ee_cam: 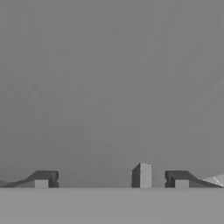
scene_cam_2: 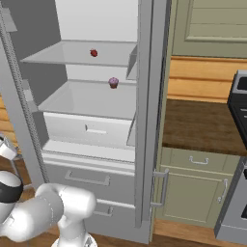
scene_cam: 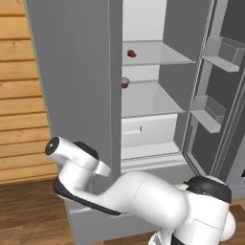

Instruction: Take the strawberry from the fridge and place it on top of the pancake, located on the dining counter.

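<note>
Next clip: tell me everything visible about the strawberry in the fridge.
The strawberry is a tiny dark-red berry, too small to make out leaf or surface detail. It lies alone on the upper white shelf of the open fridge, around the shelf's middle, and touches nothing but the shelf. One shelf below sits a pink-purple cupcake, well apart from it. In the right base view the berry lies above and to the left of the cupcake. No robot part is near it.

I'm working in a home kitchen. A tall grey fridge point(scene_cam_2: 144, 120) stands open, its white shelves holding a strawberry point(scene_cam_2: 93, 53) and a frosted cupcake point(scene_cam_2: 113, 82). Beside it I see a dark wooden countertop point(scene_cam_2: 198, 126) over pale green cabinets point(scene_cam_2: 193, 193), a stove's edge point(scene_cam_2: 239, 144), and wood-plank walls point(scene_cam: 19, 95).
</note>
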